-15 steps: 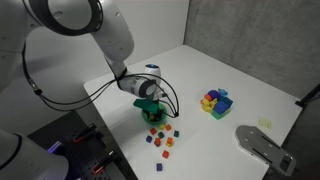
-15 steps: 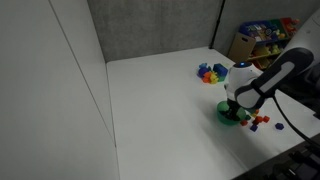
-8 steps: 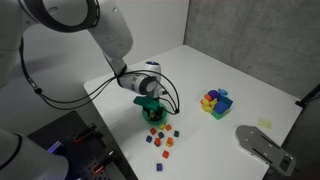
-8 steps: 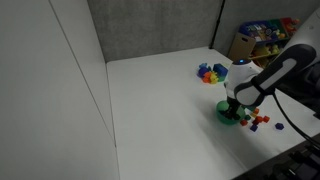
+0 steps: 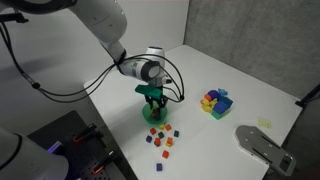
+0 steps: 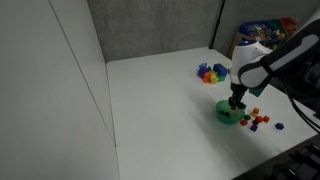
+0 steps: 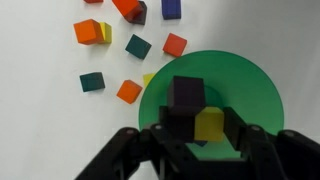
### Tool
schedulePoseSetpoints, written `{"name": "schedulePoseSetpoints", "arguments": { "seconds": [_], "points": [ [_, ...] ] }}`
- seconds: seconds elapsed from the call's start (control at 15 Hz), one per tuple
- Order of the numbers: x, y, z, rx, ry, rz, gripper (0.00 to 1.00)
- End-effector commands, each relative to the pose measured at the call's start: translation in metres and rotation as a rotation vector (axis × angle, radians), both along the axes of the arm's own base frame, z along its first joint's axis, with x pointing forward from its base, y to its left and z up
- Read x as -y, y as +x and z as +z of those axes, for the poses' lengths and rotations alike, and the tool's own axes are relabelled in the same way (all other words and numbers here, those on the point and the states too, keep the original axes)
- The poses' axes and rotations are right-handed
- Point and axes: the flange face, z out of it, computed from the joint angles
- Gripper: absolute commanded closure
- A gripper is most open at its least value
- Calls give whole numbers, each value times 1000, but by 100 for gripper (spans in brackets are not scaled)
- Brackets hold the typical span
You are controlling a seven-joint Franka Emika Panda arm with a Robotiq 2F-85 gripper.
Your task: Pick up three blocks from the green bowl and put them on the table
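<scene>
Green bowl (image 7: 250, 90) partly hidden behind hand (image 7: 198, 130) pinching purple block (image 7: 186, 95), yellow block (image 7: 211, 124) alongside.

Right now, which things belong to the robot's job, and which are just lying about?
Job: hand, gripped blocks, green bowl, loose blocks, white table.
Lying about: multicoloured clump, grey plate, box of colourful things.

1. Grey textured wall (image 6: 150, 25) is standing behind the white table (image 6: 160, 95).
2. White panel (image 6: 45, 90) is running along one side.
3. Box of colourful toys (image 6: 262, 38) is sitting in the corner.
</scene>
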Motion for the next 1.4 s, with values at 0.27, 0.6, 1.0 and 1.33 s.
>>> {"name": "schedulePoseSetpoints", "arguments": {
  "seconds": [0.27, 0.6, 1.0, 1.33],
  "points": [
    [46, -8, 42, -19, -78, -69, 69],
    [105, -21, 37, -42, -103, -149, 69],
    [168, -40, 19, -61, -120, -261, 69],
    [218, -63, -3, -91, -143, -345, 69]
  ]
}}
